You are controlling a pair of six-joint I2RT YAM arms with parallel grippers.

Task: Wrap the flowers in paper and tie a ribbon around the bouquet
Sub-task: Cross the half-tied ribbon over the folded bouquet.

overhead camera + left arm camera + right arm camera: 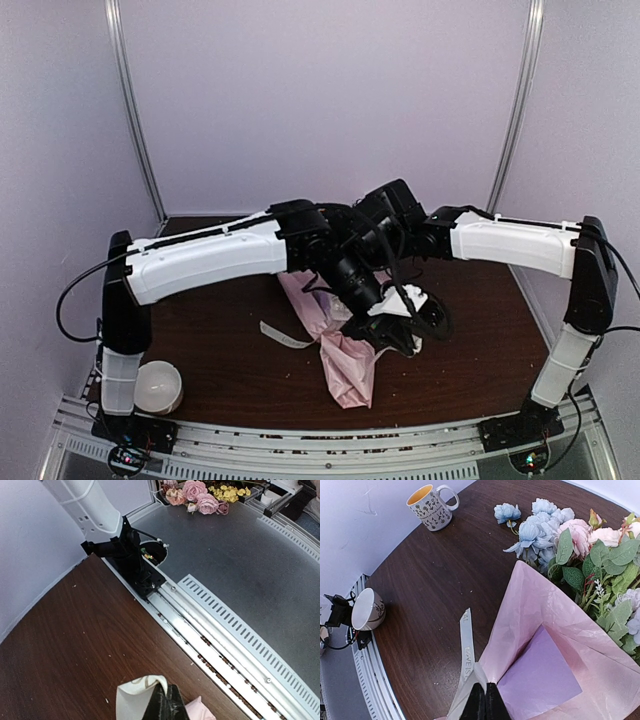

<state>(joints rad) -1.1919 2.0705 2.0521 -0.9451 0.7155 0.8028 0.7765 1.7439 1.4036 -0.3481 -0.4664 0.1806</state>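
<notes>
The bouquet lies on the table: pink-lilac paper (555,645) wrapped as a cone around flowers (580,545) with blue, pink and white blooms and green leaves. In the top view the paper (343,362) shows below both wrists, which meet over it. The cream ribbon (466,650) runs along the table up to my right gripper (485,687), which is shut on it at the paper's edge. My left gripper (167,692) is shut on a folded loop of the ribbon (132,697), with a bit of pink paper (200,711) beside it. A loose ribbon end (280,335) trails to the left.
A patterned mug (431,502) stands at the far side of the table. A white bowl (158,386) sits by the left arm's base, the same bowl (367,609) showing at the table edge. Metal rails (225,630) and an arm base (131,565) line the near edge. Spare flowers (200,497) lie off the table.
</notes>
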